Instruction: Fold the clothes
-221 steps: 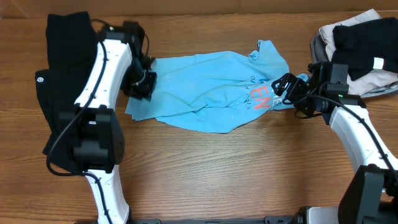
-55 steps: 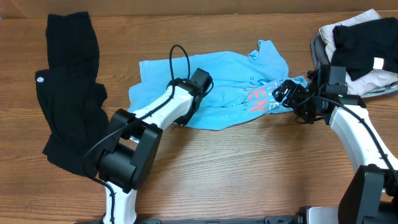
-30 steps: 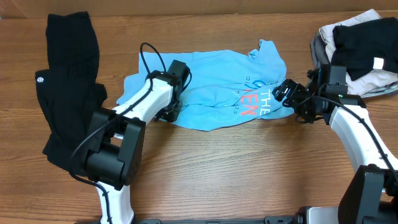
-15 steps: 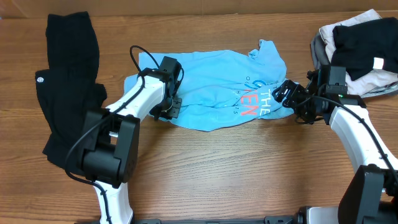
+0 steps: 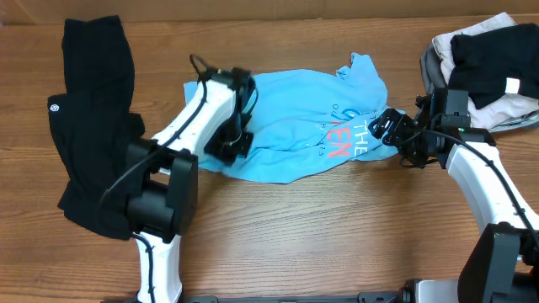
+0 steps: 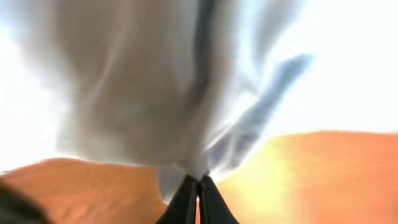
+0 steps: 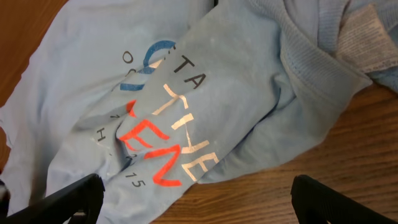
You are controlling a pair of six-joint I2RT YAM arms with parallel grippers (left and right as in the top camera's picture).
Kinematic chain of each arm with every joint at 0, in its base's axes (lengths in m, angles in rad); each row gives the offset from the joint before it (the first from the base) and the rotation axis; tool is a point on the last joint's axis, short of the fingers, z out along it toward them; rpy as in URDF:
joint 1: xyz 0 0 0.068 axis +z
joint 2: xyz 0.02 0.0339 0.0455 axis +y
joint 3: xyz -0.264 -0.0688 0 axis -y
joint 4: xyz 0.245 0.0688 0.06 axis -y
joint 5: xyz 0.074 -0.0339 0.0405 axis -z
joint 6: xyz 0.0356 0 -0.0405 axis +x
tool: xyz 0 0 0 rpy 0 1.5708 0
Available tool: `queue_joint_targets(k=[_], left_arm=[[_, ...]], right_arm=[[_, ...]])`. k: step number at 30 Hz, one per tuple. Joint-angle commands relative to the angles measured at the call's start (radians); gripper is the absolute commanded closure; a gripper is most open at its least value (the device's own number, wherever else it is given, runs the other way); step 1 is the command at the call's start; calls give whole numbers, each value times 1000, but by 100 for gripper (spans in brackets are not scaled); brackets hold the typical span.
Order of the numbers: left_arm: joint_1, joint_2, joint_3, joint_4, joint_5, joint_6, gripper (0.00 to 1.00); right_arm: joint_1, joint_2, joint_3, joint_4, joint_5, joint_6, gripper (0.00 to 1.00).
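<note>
Brown wood-grain table (image 5: 337,236) seen from above, with two white arms. Far left: one long black garment (image 5: 93,126), laid flat, bearing a small white round logo (image 5: 55,106). Centre: one light blue T-shirt (image 5: 295,118), rumpled, its red and white lettering (image 5: 341,143) facing up. The left gripper (image 6: 199,186) is clenched on the shirt's left part, and the right gripper (image 5: 381,128) is spread wide at its right edge. Far right: one heap (image 5: 484,63) of grey, black and white cloth.

Above the left claw (image 6: 199,182) the T-shirt (image 6: 149,93) is a washed-out blur; the right claw's (image 7: 199,202) fingertips (image 7: 65,196) run off the bottom edge.
</note>
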Motion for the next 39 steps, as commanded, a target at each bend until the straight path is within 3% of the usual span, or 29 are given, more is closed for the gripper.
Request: queue_joint_targets(k=[1, 9, 10, 12, 15, 18, 22, 26, 30, 35, 39], left_arm=[[-53, -8, 251, -126, 37, -10, 96], [-77, -8, 431, -206, 24, 2, 96], [-73, -8, 431, -198, 16, 2, 92], [-65, -8, 430, -191, 2, 2, 55], [-54, -8, 430, -198, -20, 2, 22], [-48, -8, 428, -237, -27, 1, 17], [-46, -8, 403, -285, -64, -13, 24], [-46, -8, 313, -273, -64, -13, 49], [-46, -8, 178, -217, -93, -26, 61], [-46, -8, 55, -161, -176, -79, 64], [-46, -8, -26, -111, -225, -112, 60]], right_arm=[[-1, -5, 15, 5, 3, -6, 0], [-1, -5, 15, 5, 3, -6, 0], [-1, -5, 15, 5, 3, -6, 0], [-1, -5, 15, 5, 3, -6, 0], [-1, -5, 15, 4, 3, -6, 0], [-1, -5, 15, 3, 2, -6, 0], [-1, -5, 15, 4, 2, -6, 0], [-1, -5, 15, 4, 2, -6, 0], [-1, -5, 15, 4, 2, -6, 0], [-1, -5, 15, 4, 2, -6, 0], [-1, -5, 15, 5, 2, -6, 0]])
